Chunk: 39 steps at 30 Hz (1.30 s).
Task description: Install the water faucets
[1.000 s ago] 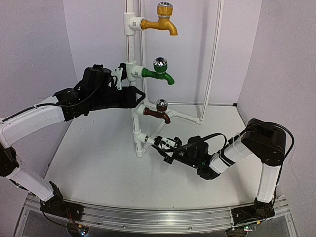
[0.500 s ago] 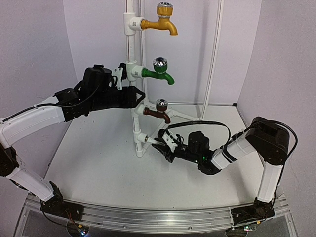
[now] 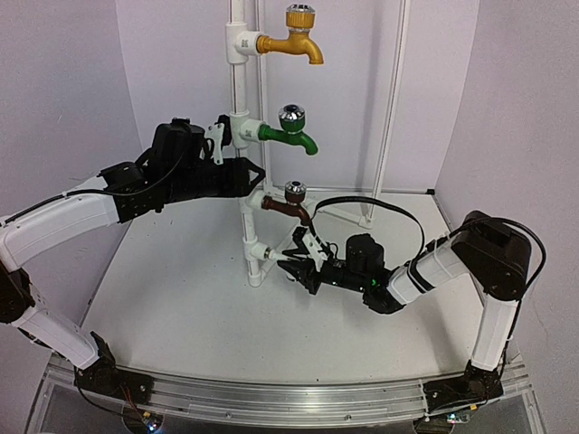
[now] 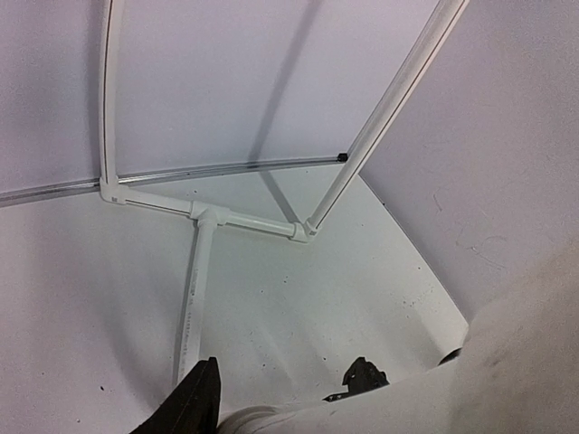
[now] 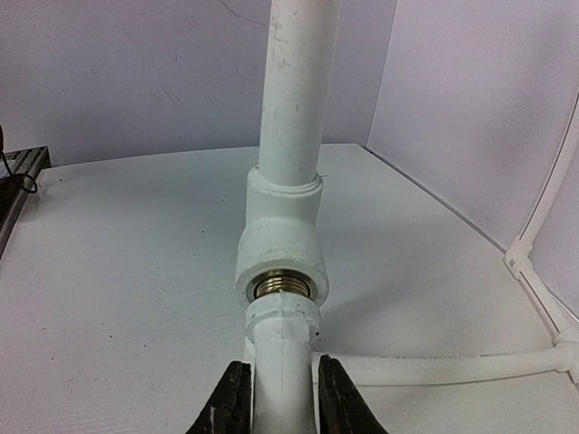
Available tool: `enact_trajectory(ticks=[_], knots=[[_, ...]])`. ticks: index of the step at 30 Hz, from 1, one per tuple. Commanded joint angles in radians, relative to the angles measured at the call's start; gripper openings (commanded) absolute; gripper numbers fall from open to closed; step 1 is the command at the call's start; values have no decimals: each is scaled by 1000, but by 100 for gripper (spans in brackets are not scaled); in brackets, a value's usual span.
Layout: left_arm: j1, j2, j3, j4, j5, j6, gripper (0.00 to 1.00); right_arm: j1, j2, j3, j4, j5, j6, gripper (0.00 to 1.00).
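An upright white pipe [image 3: 240, 90] carries a yellow faucet [image 3: 291, 41] at the top, a green faucet [image 3: 289, 134] below it and a brown faucet [image 3: 291, 206] lower still. My right gripper [image 5: 283, 402] is shut on the all-white faucet [image 5: 285, 353]. The faucet's end meets the brass-threaded mouth of the lowest T-fitting [image 5: 280, 258]. From above, the right gripper [image 3: 291, 267] lies level beside that fitting [image 3: 261, 254], hiding the white faucet. My left gripper [image 3: 249, 178] is closed around the upright pipe just above the brown faucet. A pale rounded surface [image 4: 253, 418] sits between its black fingertips [image 4: 194, 398].
A thin white pipe frame [image 3: 391, 108] rises at the back, with floor pipes and joints [image 4: 244, 220] running to the stand. Pale walls close in on the left, back and right. The right arm's black cable [image 3: 380, 203] loops above the forearm.
My right gripper has turned about the white faucet, which was already against the lowest fitting. The left arm has stayed still.
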Motion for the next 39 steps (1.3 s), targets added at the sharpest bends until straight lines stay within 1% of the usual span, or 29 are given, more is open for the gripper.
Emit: enact_trajectory(ticks=[1, 19, 26, 33, 39], knots=[[-49, 5, 45, -96, 96, -41, 0, -28, -7, 95, 137, 57, 63, 0], [-65, 19, 48, -95, 95, -45, 0, -66, 27, 133, 122, 14, 212, 0], [-69, 17, 46, -96, 92, -46, 0, -88, 18, 144, 112, -23, 314, 0], [-82, 25, 48, -89, 92, -57, 0, -88, 40, 155, 116, -1, 400, 0], [-91, 33, 48, -84, 92, -57, 0, -91, 55, 170, 119, 1, 512, 0]])
